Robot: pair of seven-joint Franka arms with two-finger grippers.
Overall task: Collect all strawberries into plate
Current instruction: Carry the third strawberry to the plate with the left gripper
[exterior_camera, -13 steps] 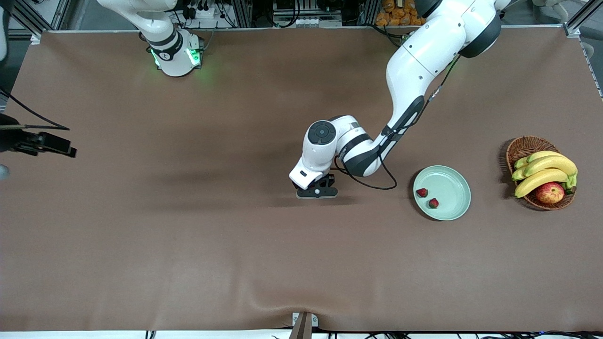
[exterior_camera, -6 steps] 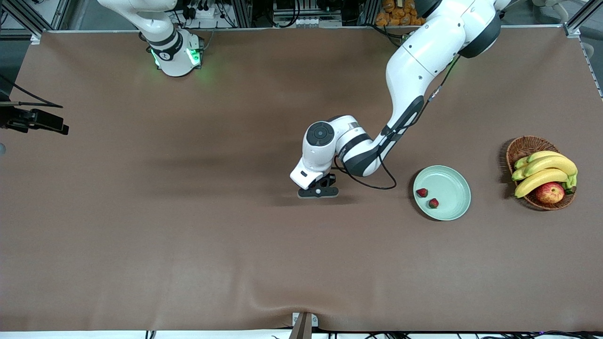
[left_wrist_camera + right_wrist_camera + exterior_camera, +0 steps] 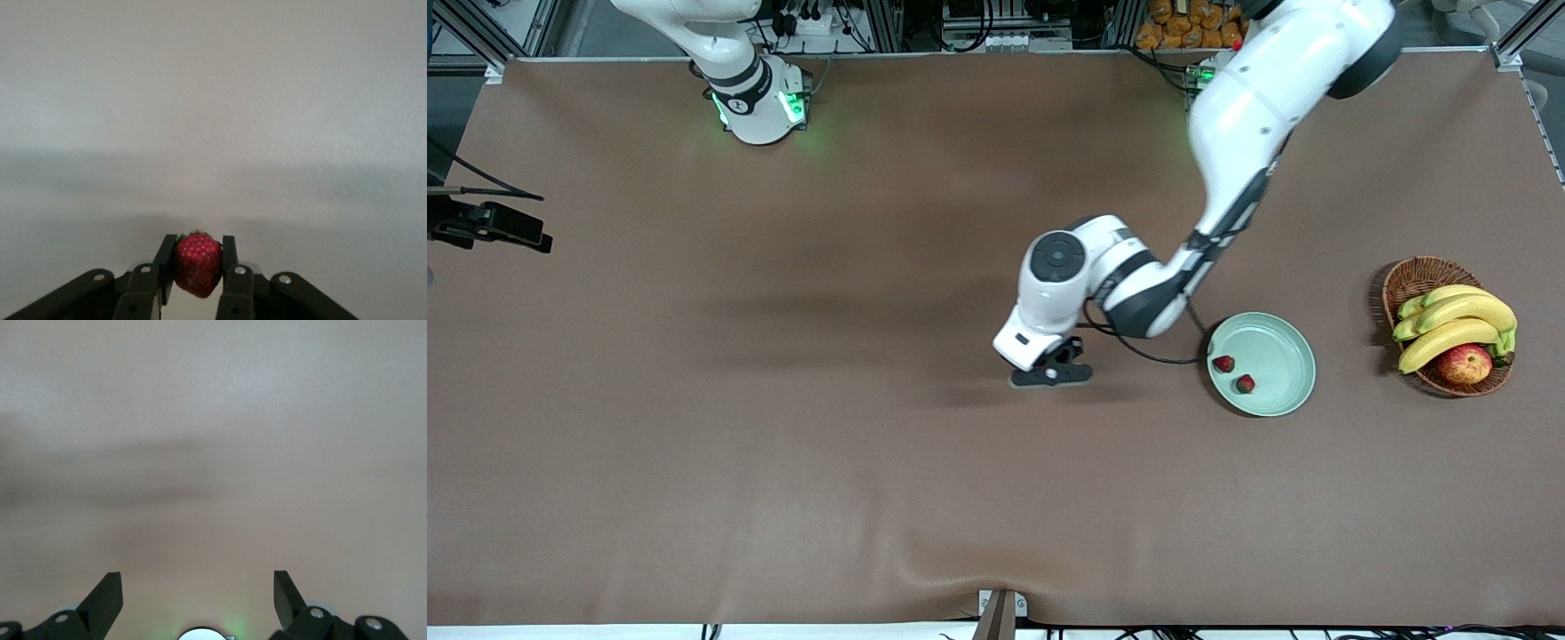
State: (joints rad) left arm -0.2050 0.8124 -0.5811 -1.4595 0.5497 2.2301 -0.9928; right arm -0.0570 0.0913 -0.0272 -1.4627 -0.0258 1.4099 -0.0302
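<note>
The left gripper (image 3: 1051,377) hangs low over the middle of the brown surface (image 3: 783,444), its fingers (image 3: 167,257) pinched on a strawberry (image 3: 197,263), the third of the set. The left wrist view shows the berry clamped upright between the two pads, green top just showing, bare surface beneath it. The berry itself is hidden under the gripper in the front view.

The plate (image 3: 1285,356) sits on the surface toward the left arm's end, beside the gripper and at much the same nearness to the front camera. Two strawberries (image 3: 1224,364) already lie in it, close together on the half of the plate that faces the gripper. A basket (image 3: 1405,280) of bananas and an apple stands farther toward the same end, apart from the plate.

The coming carry looks to be a sideways run toward the left arm's end, with little travel nearer or farther needed. The drop would best land on the bare part of the plate, clear of the two berries already there. The berry is small and round, so it may roll once let go; the raised rim should keep it in.

The right gripper (image 3: 197,593) waits with fingers spread wide and empty over bare surface; the right arm's base and gripper fingers show in the front view.
</note>
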